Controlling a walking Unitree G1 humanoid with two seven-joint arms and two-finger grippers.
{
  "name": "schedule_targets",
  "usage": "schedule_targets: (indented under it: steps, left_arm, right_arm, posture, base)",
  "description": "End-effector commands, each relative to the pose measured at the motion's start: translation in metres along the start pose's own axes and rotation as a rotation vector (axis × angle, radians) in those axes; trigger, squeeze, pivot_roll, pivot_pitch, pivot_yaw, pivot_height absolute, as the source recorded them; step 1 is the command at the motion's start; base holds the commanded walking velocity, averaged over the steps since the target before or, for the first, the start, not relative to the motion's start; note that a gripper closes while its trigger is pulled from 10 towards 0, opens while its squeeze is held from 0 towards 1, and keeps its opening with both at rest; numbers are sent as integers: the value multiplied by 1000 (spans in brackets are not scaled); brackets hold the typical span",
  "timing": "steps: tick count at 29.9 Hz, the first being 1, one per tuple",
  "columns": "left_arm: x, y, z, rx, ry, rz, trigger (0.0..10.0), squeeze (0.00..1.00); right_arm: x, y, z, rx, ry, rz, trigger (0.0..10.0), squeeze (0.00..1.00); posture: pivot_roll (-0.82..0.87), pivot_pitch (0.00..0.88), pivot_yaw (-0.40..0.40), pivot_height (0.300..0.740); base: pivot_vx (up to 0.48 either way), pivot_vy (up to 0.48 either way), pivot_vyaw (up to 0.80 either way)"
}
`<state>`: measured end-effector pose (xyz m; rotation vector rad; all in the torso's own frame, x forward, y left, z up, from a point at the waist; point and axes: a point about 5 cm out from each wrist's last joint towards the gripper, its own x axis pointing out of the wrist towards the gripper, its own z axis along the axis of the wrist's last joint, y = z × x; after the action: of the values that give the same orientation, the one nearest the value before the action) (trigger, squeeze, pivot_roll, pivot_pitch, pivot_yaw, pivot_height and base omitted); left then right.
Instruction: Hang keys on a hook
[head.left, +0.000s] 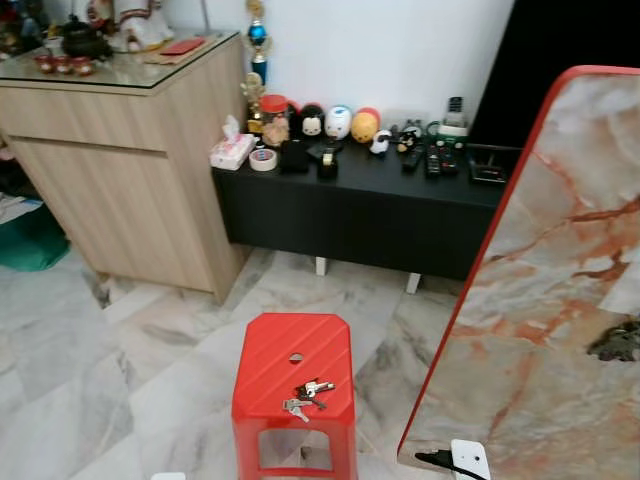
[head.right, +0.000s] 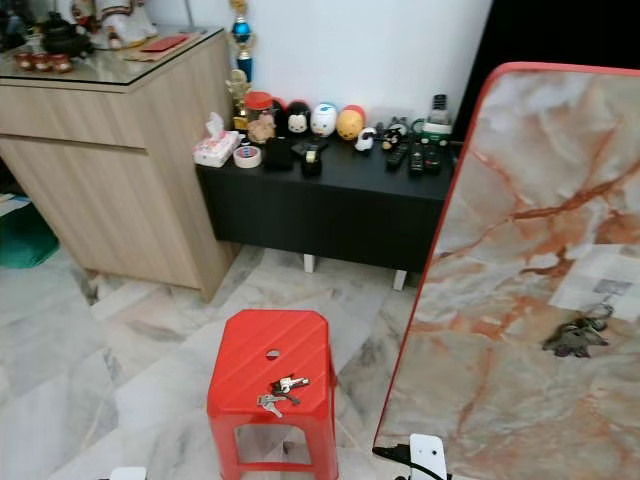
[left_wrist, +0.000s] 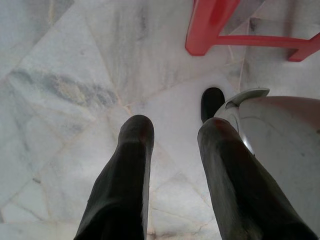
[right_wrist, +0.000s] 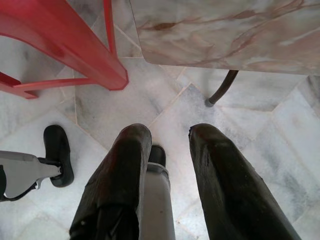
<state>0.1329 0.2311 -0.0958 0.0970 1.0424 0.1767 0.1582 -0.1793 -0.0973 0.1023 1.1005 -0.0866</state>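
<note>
Ahead, keys (head.left: 306, 396) on the red stool (head.left: 290, 350), lying crosswise, nearer the right end effector (right_wrist: 165, 150) than the left end effector (left_wrist: 172, 145); both hanging low, fingers parted, empty.

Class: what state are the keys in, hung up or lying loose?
Lying loose. The keys rest flat on the red plastic stool's seat, near its front edge; neither gripper touches them.

marble floor (head.left: 120, 380), white wall (head.left: 400, 50), black bench (head.left: 360, 215)
</note>
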Motion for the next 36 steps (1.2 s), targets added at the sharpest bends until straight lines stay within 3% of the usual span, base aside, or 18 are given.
schedule_targets:
  steps: [1, 15, 28, 36]
  left_arm:
    - [0, 1, -3, -1, 11, -2, 10000, 0]
    - [-1, 9, -5, -4, 23, 5, 10000, 0]
    - [1, -6, 1, 6, 27, -10, 10000, 0]
    - [1, -5, -1, 6, 31, -8, 10000, 0]
  right_arm:
    - [0, 1, 1, 17, -3, 2, 10000, 0]
    - [0, 2, 0, 29, -10, 6, 10000, 0]
    - [0, 2, -1, 25, -7, 11, 10000, 0]
    - [0, 2, -1, 26, -8, 11, 10000, 0]
  posture:
    - [49, 0, -18, 740]
    - [52, 0, -18, 740]
    - [51, 0, -16, 740]
    - [52, 0, -18, 740]
  base:
    - [0, 0, 0]
    - [0, 303, 0]
    - [0, 460, 0]
    - [0, 460, 0]
